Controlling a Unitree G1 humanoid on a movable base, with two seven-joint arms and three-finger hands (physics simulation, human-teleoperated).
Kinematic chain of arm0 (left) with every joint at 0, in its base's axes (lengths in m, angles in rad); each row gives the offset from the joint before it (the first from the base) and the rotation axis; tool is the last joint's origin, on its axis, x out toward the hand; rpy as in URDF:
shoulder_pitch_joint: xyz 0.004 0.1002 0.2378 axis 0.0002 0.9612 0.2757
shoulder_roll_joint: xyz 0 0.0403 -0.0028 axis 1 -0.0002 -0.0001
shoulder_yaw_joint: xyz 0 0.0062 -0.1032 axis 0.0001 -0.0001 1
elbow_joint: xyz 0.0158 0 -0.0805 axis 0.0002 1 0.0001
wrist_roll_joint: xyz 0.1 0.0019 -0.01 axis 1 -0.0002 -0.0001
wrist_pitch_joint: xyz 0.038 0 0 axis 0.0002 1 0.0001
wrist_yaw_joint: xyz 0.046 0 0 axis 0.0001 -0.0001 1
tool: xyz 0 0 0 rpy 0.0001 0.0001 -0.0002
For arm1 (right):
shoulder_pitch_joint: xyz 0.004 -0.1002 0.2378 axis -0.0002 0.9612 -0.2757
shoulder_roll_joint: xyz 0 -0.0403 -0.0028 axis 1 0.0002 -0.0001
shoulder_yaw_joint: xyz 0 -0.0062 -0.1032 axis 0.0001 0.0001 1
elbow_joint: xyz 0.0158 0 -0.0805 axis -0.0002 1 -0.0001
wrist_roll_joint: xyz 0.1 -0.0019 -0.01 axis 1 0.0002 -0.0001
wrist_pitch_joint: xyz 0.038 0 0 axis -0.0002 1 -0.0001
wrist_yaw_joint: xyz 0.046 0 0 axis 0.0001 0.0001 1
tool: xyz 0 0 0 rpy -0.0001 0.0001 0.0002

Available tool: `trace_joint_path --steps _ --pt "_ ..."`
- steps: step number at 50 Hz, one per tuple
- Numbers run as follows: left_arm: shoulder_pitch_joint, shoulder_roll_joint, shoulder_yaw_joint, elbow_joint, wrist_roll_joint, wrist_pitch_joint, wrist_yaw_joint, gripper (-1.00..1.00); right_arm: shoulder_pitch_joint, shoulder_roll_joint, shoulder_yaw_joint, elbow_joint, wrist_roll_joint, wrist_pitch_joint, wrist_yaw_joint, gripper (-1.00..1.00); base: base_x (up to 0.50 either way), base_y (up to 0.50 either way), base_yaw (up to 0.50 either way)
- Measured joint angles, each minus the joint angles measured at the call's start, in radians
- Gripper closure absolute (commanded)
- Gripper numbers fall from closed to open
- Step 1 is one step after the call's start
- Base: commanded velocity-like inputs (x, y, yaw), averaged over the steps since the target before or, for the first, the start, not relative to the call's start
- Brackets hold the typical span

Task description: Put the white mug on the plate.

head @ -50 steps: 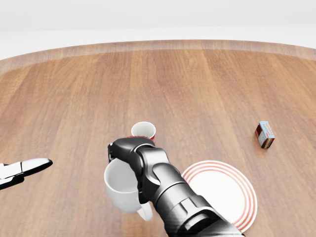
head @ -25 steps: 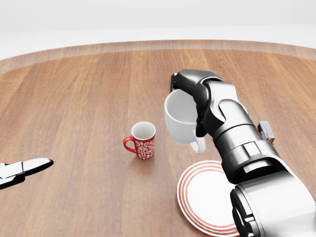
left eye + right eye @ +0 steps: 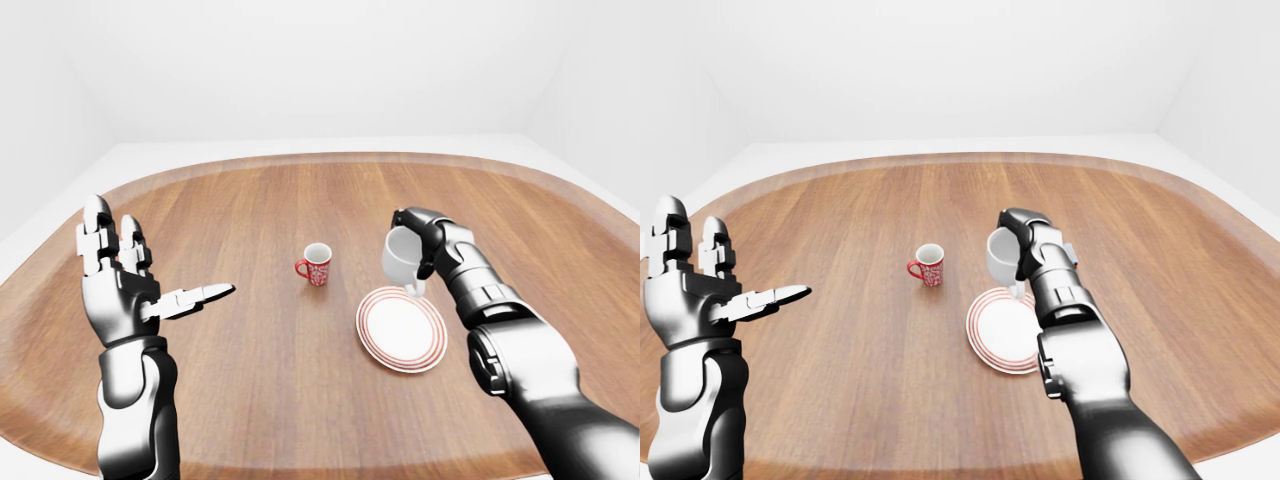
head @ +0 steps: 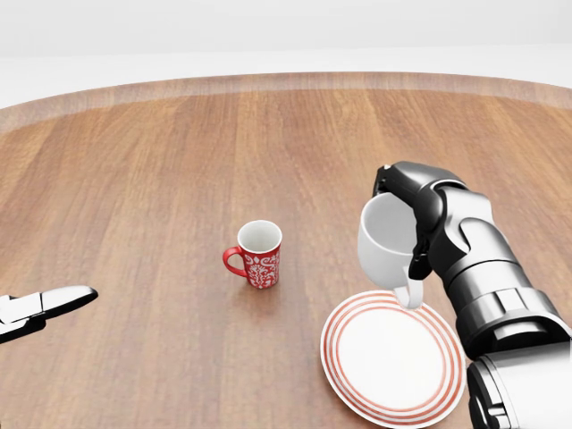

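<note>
Now we have swung the white mug point(image 4: 391, 243) down and to the right in the head view; our right robot hand point(image 4: 420, 214) grips it by the rim, tilted, its handle hanging over the plate point(image 4: 393, 357) at the plate's 12 o'clock edge. Only lowering and release seem left. Our left robot hand point(image 3: 120, 285) hangs spread and empty. The red mug point(image 4: 257, 254) sits at the plate's 10 o'clock on the worktop point(image 4: 161, 179).

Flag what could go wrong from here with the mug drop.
1. The white mug hangs tilted in the right robot hand, handle down over the plate edge; released now, it may land on the rim and tip.
2. It sits over the plate's upper edge, not centre, so it could slide onto the table.
</note>
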Motion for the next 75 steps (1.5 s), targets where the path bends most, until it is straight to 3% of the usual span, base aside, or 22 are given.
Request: trace_joint_path --steps 35,75 --pt "-0.001 0.000 0.000 -0.009 0.004 0.000 0.000 -1.00 0.227 0.004 -0.017 0.027 0.067 0.000 -0.096 1.00 0.00 0.00 0.00" --pt "-0.002 -0.001 -0.004 -0.008 0.010 0.000 0.000 -1.00 0.334 0.025 -0.025 0.039 0.086 0.000 -0.163 1.00 0.00 0.00 0.00"
